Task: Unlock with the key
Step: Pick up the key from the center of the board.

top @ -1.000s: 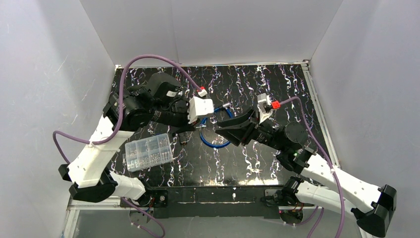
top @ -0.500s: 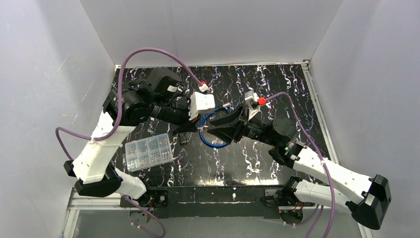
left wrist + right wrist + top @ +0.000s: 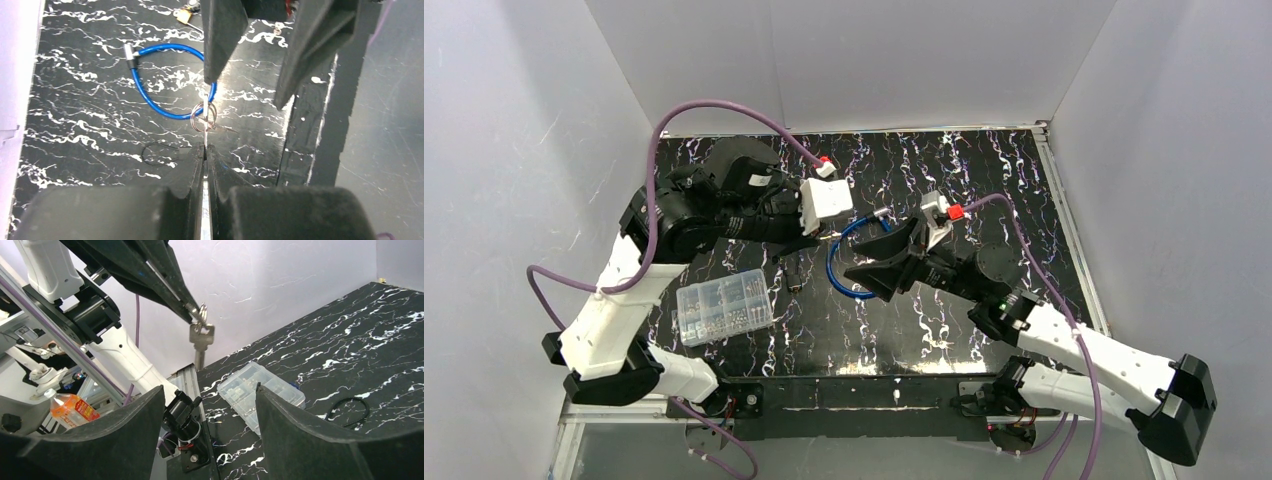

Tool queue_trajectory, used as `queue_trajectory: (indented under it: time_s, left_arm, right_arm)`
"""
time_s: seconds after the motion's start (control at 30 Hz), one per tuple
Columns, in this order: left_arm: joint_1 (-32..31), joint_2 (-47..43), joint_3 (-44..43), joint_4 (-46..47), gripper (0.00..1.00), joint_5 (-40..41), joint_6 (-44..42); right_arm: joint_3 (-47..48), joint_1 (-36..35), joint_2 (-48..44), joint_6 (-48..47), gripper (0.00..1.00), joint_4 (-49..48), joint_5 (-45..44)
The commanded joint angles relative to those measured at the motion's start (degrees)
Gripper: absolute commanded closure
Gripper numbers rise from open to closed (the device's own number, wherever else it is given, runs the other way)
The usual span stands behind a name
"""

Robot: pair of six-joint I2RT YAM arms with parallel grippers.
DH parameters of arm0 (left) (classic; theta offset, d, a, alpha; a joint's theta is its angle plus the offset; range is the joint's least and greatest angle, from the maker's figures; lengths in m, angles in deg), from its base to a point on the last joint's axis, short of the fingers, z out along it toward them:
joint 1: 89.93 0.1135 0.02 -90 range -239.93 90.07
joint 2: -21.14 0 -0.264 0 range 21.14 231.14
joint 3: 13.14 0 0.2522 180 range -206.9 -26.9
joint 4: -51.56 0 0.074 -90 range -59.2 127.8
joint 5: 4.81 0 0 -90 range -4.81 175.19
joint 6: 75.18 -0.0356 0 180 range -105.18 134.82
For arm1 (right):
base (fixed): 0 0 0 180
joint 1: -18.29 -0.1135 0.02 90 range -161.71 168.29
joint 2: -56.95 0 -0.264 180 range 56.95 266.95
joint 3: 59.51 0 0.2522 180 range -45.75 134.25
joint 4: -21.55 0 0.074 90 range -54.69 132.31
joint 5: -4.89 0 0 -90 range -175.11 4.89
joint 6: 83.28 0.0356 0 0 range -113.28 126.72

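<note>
**Left gripper (image 3: 205, 150) pinching a key, right gripper (image 3: 209, 389) gaping before it**

One key (image 3: 201, 342) is hanging blade-down from its key ring (image 3: 202, 312), which is hanging from a second key that the left fingers are clamping tight above the marbled table (image 3: 984, 190). The right fingers are standing wide apart, gripping nothing, with the key hanging just beyond their gap. Under both grippers one blue cable (image 3: 170, 47) is lying looped on the table, one thin black loop (image 3: 157, 152) is lying beside it, and one clear parts box (image 3: 724, 305) is sitting near the left arm.
</note>
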Motion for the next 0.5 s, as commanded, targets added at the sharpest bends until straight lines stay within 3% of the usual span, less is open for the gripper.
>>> queue_trajectory:
  time_s: [0.0,0.13,0.47]
  left_arm:
    - [0.06,-2.78,1.64,5.19,1.0,3.35,1.05]
    - [0.06,-2.45,0.87,4.54,1.0,2.98,1.55]
    - [0.06,-2.98,1.78,5.14,1.0,2.53,2.53]
  right_arm:
    - [5.76,-1.91,3.98,-2.77,0.24,-2.82,-0.87]
    - [7.89,-3.31,6.6,-5.53,0.24,-4.06,-4.77]
    - [11.29,-4.46,9.83,-8.11,0.41,-6.68,-9.93]
